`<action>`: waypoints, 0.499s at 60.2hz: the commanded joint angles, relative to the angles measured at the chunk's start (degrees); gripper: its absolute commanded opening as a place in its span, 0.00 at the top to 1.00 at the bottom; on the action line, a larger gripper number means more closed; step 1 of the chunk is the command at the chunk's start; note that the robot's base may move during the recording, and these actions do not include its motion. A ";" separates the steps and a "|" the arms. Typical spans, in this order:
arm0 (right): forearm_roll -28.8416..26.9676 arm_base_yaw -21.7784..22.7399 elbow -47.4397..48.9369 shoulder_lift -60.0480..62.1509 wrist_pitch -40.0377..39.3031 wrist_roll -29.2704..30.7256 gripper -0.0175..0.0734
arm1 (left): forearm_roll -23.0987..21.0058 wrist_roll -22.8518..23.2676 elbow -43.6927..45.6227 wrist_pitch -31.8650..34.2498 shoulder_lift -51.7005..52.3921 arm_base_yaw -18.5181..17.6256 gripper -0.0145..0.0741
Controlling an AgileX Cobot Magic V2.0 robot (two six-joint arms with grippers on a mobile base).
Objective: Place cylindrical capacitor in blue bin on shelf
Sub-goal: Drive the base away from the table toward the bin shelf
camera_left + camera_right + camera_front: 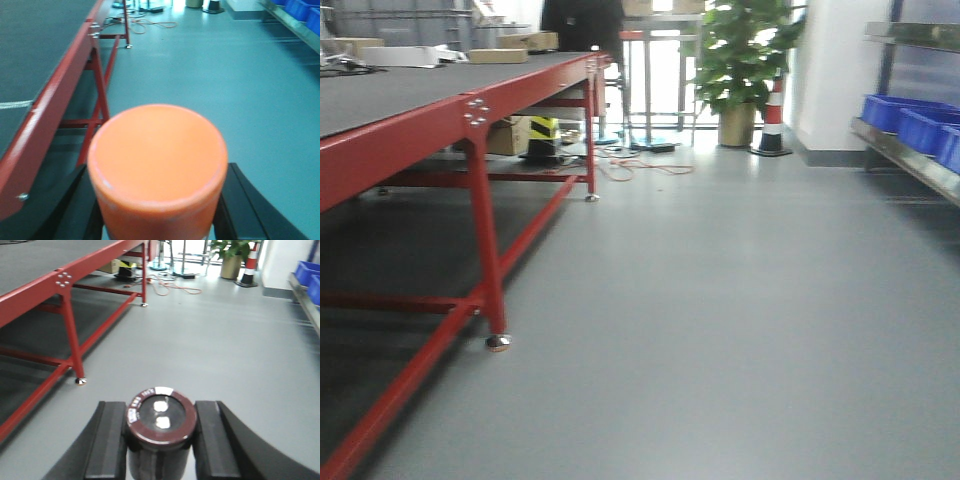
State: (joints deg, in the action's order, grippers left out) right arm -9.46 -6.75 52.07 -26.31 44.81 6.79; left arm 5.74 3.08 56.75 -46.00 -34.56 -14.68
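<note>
**Black capacitor (161,422) gripped, blue bins (920,125) well off**

Maroon-rimmed and upright, the capacitor sits clamped in the jaws of the right gripper (160,412) above grey floor (720,300). The left gripper (157,197) has its jaws closed around an orange cylinder (157,150). The blue bins rest on the steel shelf (910,162) at far right. A red-framed table (420,120) lines the left, with a potted plant (740,60) and traffic cone (772,120) beyond.

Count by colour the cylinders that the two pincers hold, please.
orange cylinder, in the left pincer: 1
dark cylinder, in the right pincer: 1
Total: 2
</note>
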 commanded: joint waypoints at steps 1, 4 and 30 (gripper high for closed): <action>0.15 0.02 0.49 0.26 -1.20 0.19 0.99 | -0.06 -0.23 0.28 0.74 0.43 -0.37 0.96; 0.15 0.02 0.49 0.26 -1.20 0.19 0.99 | -0.06 -0.23 0.28 0.74 0.43 -0.37 0.96; 0.03 0.02 0.49 0.26 -1.20 0.19 0.99 | -0.05 -0.23 0.28 0.74 0.67 -0.37 0.96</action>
State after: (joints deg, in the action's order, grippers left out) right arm -9.46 -6.75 52.17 -26.07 44.81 6.79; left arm 5.74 3.08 56.75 -46.11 -34.33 -14.68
